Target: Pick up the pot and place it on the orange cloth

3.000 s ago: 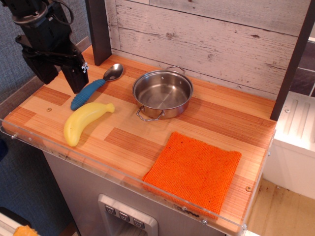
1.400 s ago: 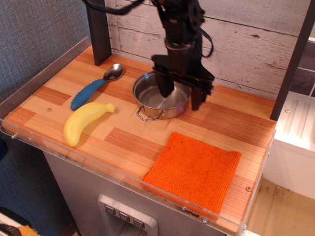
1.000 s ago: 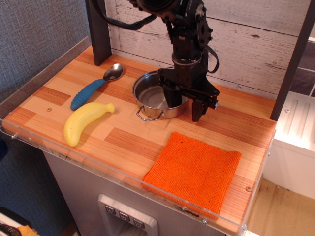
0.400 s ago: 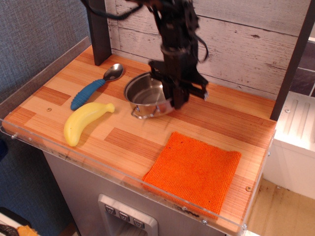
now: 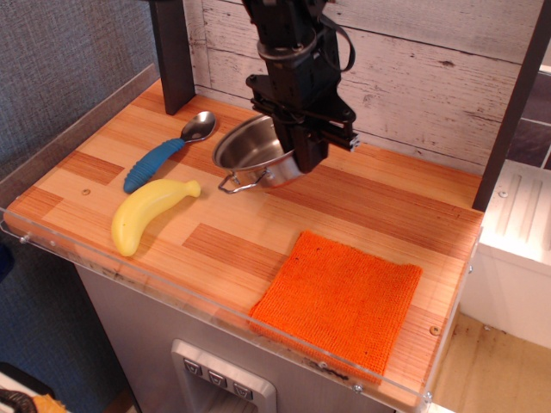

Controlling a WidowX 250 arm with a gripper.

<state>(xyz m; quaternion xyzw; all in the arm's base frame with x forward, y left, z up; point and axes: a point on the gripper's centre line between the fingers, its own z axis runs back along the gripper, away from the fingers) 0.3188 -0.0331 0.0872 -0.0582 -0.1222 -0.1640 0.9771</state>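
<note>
**Pot tilted in the gripper, orange cloth lying apart at the front right**

Now, starting at the left, a yellow banana (image 5: 150, 214) is lying on the wooden surface (image 5: 250, 245) near its front edge, its long axis running from front left up to back right. Just behind it a spoon with a blue handle (image 5: 169, 151) is lying on the same diagonal, its metal bowl pointing toward the back wall and sitting just beside the pot's left rim. A dark post (image 5: 173, 53) is standing at the back left corner.

Moving toward the middle, the pot (image 5: 251, 153) is sitting tipped rather than level: its open mouth is facing up and to the left, with the right side raised. One wire loop handle is hanging at its front, pointing toward the front edge; whether the lower edge is touching the surface cannot be told. The gripper (image 5: 301, 146) is coming down from above at the pot's right side, its fingers pressed together on the right rim, pinching the wall of the pot. The black arm behind it is covering the pot's back right part.

Further right, a stretch of bare wood is lying between the pot and the orange cloth (image 5: 338, 298). The cloth is lying flat at the front right, well apart from the pot, turned slightly so one corner is pointing toward the front edge. Nothing is resting on it.
</note>
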